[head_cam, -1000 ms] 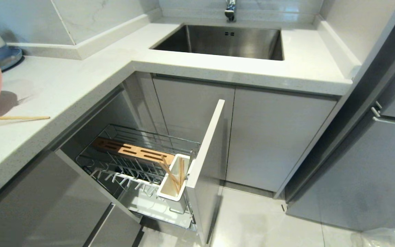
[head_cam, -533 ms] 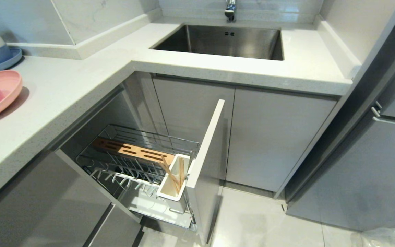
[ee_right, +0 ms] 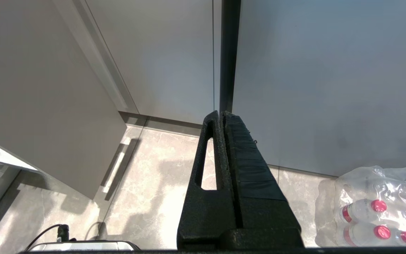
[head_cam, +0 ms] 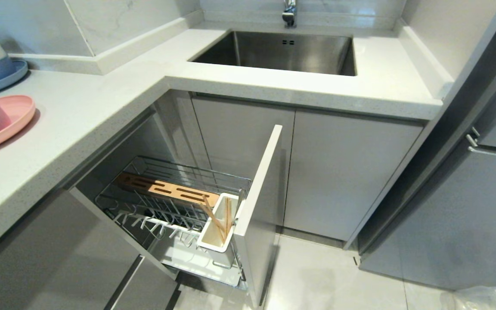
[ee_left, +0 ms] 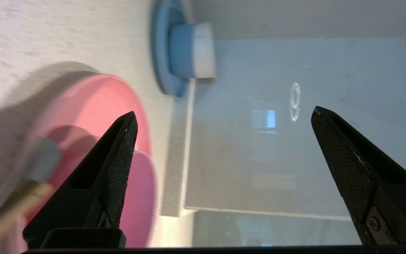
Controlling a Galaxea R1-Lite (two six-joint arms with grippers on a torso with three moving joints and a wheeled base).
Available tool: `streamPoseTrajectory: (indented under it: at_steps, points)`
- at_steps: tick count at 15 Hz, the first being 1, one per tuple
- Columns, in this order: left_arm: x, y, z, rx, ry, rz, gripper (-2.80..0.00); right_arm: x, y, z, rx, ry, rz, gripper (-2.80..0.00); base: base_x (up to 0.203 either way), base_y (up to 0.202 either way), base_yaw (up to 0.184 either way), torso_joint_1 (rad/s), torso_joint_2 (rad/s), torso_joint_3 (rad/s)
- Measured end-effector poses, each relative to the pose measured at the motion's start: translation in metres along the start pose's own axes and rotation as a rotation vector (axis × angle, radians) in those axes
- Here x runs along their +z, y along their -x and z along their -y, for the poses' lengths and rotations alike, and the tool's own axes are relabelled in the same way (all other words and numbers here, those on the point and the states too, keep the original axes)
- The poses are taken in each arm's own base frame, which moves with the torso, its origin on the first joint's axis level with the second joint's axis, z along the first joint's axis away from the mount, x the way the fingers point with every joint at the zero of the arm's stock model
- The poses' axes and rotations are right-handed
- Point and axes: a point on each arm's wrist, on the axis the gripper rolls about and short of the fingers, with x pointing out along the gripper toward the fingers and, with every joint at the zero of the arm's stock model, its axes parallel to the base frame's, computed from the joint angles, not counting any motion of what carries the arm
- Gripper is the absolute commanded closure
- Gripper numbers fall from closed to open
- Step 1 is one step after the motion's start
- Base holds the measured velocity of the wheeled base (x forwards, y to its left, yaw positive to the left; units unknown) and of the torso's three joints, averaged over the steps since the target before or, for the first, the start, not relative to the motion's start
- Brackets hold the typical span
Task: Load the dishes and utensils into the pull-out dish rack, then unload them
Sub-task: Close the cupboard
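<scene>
My left gripper (ee_left: 224, 113) is spread wide, both black fingers (ee_left: 118, 158) far apart with nothing between them, out of the head camera's sight off to the left. My right gripper (ee_right: 223, 114) is pressed fully together, holding nothing, arm parked low and pointing forward on my right side.

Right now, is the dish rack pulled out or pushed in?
Pulled out. The dish rack stands clear of the cabinet, its door front forward, with chopsticks standing in the white holder.
</scene>
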Motion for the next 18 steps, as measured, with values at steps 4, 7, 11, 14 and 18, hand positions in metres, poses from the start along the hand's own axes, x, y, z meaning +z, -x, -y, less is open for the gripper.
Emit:
streamPoseTrajectory:
  at_steps: [4, 7, 11, 14, 18]
  points:
    - [0.0, 0.024, 0.023, -0.079, -0.011, 0.011, -2.8, 0.0, 0.0, 0.0, 0.0, 0.0, 0.0, 0.0, 0.0, 0.0, 0.0, 0.0, 0.0, 0.0]
    - [0.0, 0.05, 0.04, -0.146, -0.051, 0.018, -2.8, 0.0, 0.0, 0.0, 0.0, 0.0, 0.0, 0.0, 0.0, 0.0, 0.0, 0.0, 0.0, 0.0]
    - [-0.005, 0.089, 0.052, -0.212, -0.134, 0.015, -2.8, 0.0, 0.0, 0.0, 0.0, 0.0, 0.0, 0.0, 0.0, 0.0, 0.0, 0.0, 0.0, 0.0]
    - [-0.009, 0.119, 0.059, -0.262, -0.172, -0.009, 0.0, 0.0, 0.0, 0.0, 0.0, 0.0, 0.0, 0.0, 0.0, 0.0, 0.0, 0.0, 0.0, 0.0]
    - [-0.017, 0.146, 0.069, -0.288, -0.302, -0.035, 0.0, 0.0, 0.0, 0.0, 0.0, 0.0, 0.0, 0.0, 0.0, 0.0, 0.0, 0.0, 0.0, 0.0]
